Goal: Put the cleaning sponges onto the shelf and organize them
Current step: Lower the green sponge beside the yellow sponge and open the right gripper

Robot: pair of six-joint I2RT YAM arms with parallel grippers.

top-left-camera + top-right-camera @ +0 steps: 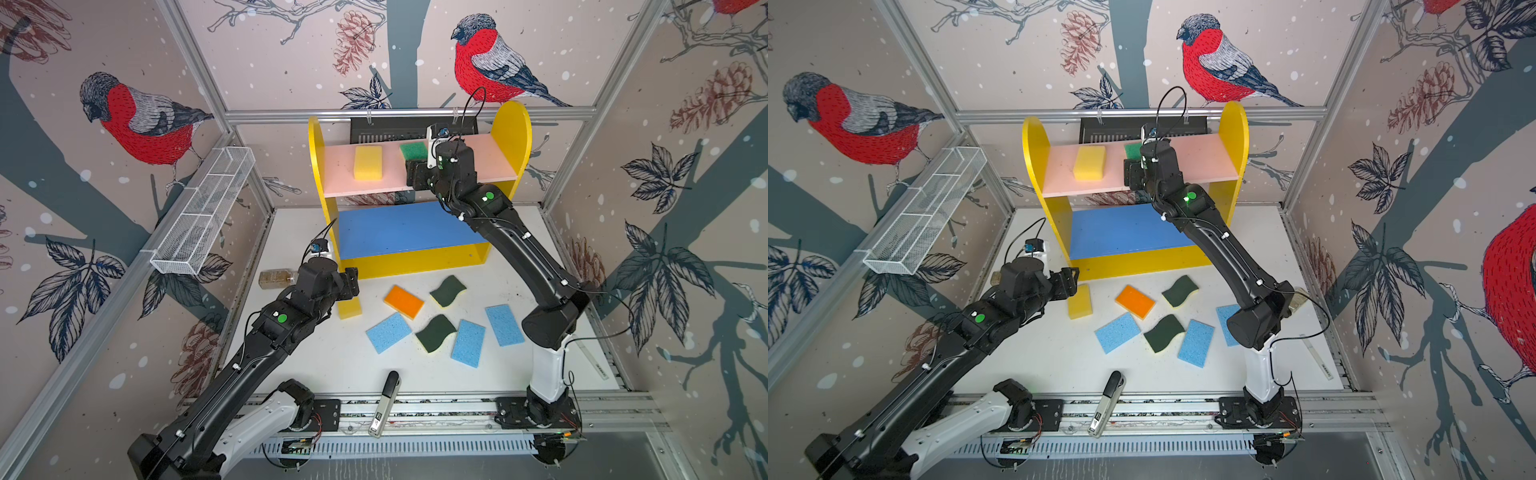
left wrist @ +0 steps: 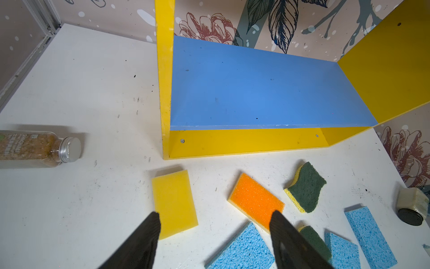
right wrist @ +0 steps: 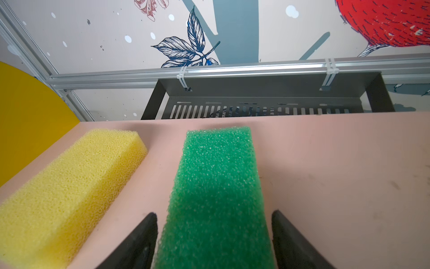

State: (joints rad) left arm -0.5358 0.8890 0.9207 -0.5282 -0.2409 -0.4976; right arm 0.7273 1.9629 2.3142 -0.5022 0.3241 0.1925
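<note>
While the left gripper [image 2: 216, 213] hangs partly open and empty, seven sponges lie on the white table [image 1: 324, 365]: one yellow block [image 1: 349, 309], one orange-topped [image 1: 404, 301], two dark green wavy-edged [image 1: 448, 291] [image 1: 435, 333], three light blue [image 1: 388, 332] [image 1: 468, 343] [image 1: 504, 325]. On the yellow-sided shelf's [image 1: 513, 129] pink upper board [image 1: 490, 162], a second yellow block [image 1: 368, 163] and a green-topped sponge [image 3: 216, 186] point front-to-back; the right gripper [image 3: 214, 213] straddles the green one, jaws just clear.

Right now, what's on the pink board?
A yellow sponge and a green sponge, apart, the open right gripper around the green one. The arm hides part of the pink board.
</note>
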